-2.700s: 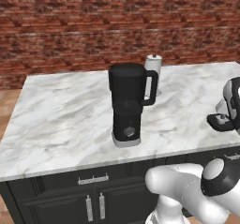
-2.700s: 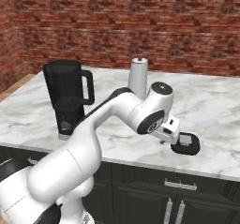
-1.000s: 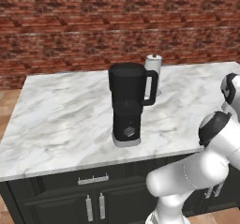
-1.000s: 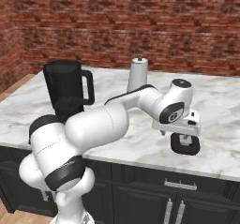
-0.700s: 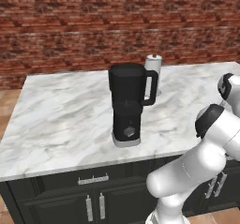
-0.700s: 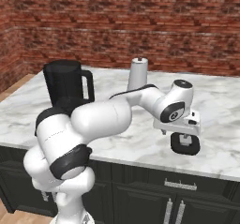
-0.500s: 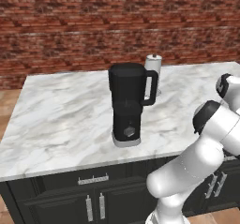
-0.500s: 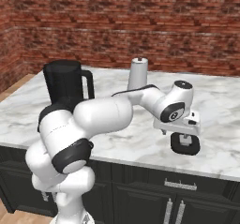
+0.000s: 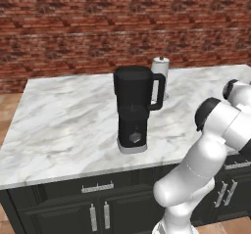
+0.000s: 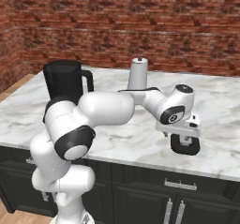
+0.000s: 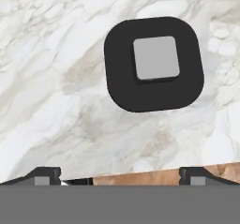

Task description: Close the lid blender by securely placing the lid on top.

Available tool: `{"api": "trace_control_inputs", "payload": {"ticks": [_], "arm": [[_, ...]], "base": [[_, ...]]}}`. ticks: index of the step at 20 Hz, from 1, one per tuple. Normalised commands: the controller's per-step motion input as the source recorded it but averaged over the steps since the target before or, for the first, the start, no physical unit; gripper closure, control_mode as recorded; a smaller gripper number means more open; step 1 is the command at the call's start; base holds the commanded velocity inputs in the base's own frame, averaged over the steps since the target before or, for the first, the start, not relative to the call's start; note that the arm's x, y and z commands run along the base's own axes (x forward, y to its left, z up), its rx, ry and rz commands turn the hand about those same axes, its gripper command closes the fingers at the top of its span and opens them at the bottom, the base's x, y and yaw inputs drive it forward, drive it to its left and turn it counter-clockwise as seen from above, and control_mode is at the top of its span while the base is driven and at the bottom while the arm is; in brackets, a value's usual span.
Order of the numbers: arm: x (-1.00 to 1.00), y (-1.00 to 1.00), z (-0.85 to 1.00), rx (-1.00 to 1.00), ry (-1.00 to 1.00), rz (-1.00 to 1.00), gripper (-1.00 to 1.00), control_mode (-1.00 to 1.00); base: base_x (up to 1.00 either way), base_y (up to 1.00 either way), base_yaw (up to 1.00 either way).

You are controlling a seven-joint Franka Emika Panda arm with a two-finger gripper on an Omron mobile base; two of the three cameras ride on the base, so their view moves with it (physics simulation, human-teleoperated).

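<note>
The black blender (image 9: 135, 108) stands upright mid-counter with its jar top uncovered, and shows at the left as the blender (image 10: 65, 85) in the right base view. The lid (image 11: 153, 63), a low black rounded cap with a grey square centre, lies flat on the marble near the counter's front edge. It also shows as the lid (image 10: 185, 148) right of the arm. My gripper (image 10: 183, 138) hangs just above it, pointing down. In the hand view the gripper (image 11: 120, 176) is open, its fingertips (image 11: 44, 174) wide apart with nothing between them; the lid sits ahead, slightly right of centre.
A small white knob-topped cylinder (image 9: 159, 76) stands behind the blender, seen as the cylinder (image 10: 138, 73) beyond my forearm. The marble counter (image 9: 63, 125) ends close to the lid, with wood floor (image 11: 140, 177) past its edge. A brick wall backs the counter.
The arm has changed its posture, with the hand still pointing straight down over the lid. In the last second only the elbow has shifted slightly; lid and blender stay put.
</note>
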Motion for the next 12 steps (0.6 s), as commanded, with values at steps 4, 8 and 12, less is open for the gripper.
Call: {"api": "trace_control_inputs", "payload": {"ticks": [4, 8, 12], "arm": [[0.13, -0.13, -0.23, 0.00, 0.00, 0.00, -1.00, -1.00], [0.23, -0.07, -0.18, 0.00, 0.00, 0.00, -1.00, -1.00], [0.26, -0.10, -0.13, 0.00, 0.00, 0.00, -1.00, -1.00]], "base": [[0.00, 0.00, 0.00], [0.00, 0.00, 0.00], [0.00, 0.00, 0.00]]}}
